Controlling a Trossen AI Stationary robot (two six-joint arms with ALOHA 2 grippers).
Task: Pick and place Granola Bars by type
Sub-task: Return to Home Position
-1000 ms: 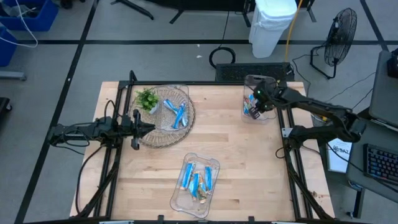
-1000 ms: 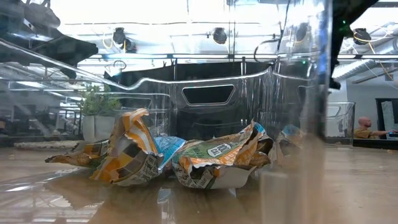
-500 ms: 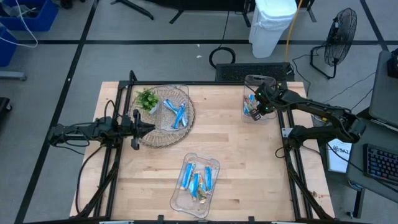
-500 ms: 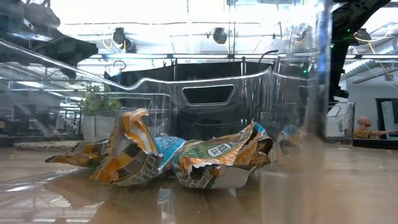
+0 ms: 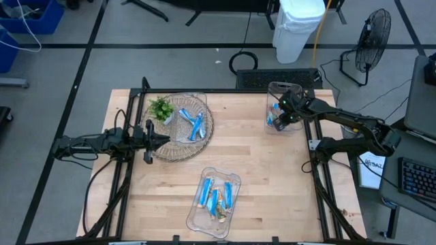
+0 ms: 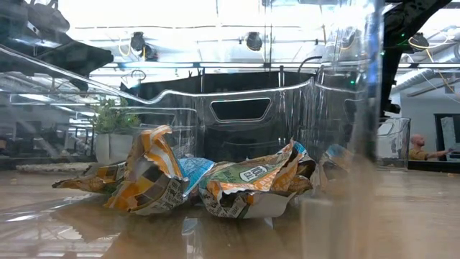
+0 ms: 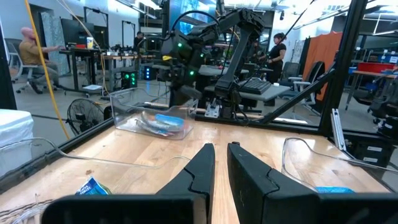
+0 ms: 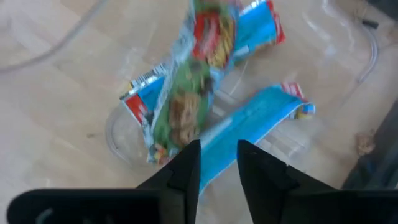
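Blue-and-white granola bars lie in three places. Some sit in a round basket (image 5: 204, 102) at far left beside a small green plant (image 5: 160, 107). Several, mixed with tan ones (image 6: 154, 180), fill a clear tray (image 5: 235, 178) at the near edge. Others lie in a clear container (image 5: 276, 87) at far right. My right gripper (image 5: 281, 116) (image 8: 217, 165) hovers open over that container. A blue bar (image 8: 255, 121) and a green-and-blue one (image 8: 186, 106) lie flat right under its fingers; touching or not, I cannot tell. My left gripper (image 5: 151, 139) (image 7: 221, 168) waits slightly open at the basket's left rim.
Bare wood lies between the basket, the tray and the container. A white bin (image 5: 298, 27) and a fan (image 5: 373, 37) stand on the floor beyond the far edge. The left wrist view shows my right arm (image 7: 193, 56) over the container, with people in the room behind.
My right arm has shifted a little above the far-right container; the low view shows more of it now. The bars, basket, tray and left arm stay as they were.
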